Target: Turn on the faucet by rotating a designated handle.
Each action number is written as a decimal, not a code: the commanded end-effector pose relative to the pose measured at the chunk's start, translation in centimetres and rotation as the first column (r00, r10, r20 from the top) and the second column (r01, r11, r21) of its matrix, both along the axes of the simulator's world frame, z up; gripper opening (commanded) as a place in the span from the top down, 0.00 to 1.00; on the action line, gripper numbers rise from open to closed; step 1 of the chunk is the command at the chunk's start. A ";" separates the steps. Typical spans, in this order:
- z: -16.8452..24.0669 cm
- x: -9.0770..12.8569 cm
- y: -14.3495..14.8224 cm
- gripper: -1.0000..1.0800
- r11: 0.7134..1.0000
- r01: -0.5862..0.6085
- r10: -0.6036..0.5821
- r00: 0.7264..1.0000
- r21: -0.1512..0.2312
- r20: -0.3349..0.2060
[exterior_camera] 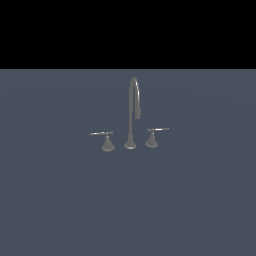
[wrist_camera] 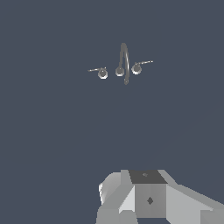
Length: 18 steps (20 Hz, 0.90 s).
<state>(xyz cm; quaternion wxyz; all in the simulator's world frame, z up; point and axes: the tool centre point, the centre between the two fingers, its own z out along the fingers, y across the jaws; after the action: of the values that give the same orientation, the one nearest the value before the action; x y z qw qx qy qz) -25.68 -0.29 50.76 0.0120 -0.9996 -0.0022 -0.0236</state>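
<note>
While the faucet [exterior_camera: 132, 112] stands mid-floor, the handle [exterior_camera: 106, 140] is found at its nine o'clock in the exterior view, lever pointing toward nine. Well apart from it, the gripper [wrist_camera: 144, 197] is only partly seen; the jaws' state cannot be told.

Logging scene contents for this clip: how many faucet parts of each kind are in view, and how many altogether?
Tall thin grey metal gooseneck spout on a round base: 1
Small grey cone-based lever handles: 2, one with its lever pointing toward the exterior view's left, one toward its right
Total: 3
</note>
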 end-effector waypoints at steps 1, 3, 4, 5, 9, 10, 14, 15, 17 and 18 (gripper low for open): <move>0.0 0.0 0.0 1.00 1.000 0.000 0.000 1.000 0.000 0.000; -0.1 0.0 0.1 1.00 1.000 -0.004 0.004 1.000 -0.001 -0.002; -0.1 0.0 0.2 1.00 1.000 -0.009 0.009 1.000 -0.003 -0.004; -0.3 0.0 0.4 1.00 1.000 -0.015 0.015 1.000 -0.005 -0.007; -0.8 0.0 1.4 1.00 0.998 -0.054 0.054 0.998 -0.019 -0.025; -0.9 0.0 1.6 1.00 0.998 -0.062 0.061 0.998 -0.021 -0.028; -1.0 -0.1 1.7 1.00 0.997 -0.069 0.068 0.997 -0.024 -0.030; -1.0 0.0 1.7 1.00 0.998 -0.066 0.066 0.997 -0.023 -0.029; -1.1 0.2 1.7 1.00 0.998 -0.061 0.060 0.998 -0.020 -0.029; -1.1 0.3 1.7 1.00 0.998 -0.057 0.056 0.998 -0.018 -0.030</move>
<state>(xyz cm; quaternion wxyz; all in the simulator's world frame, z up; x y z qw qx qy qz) -25.52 1.41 49.72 0.0022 -0.9994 -0.0327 -0.0090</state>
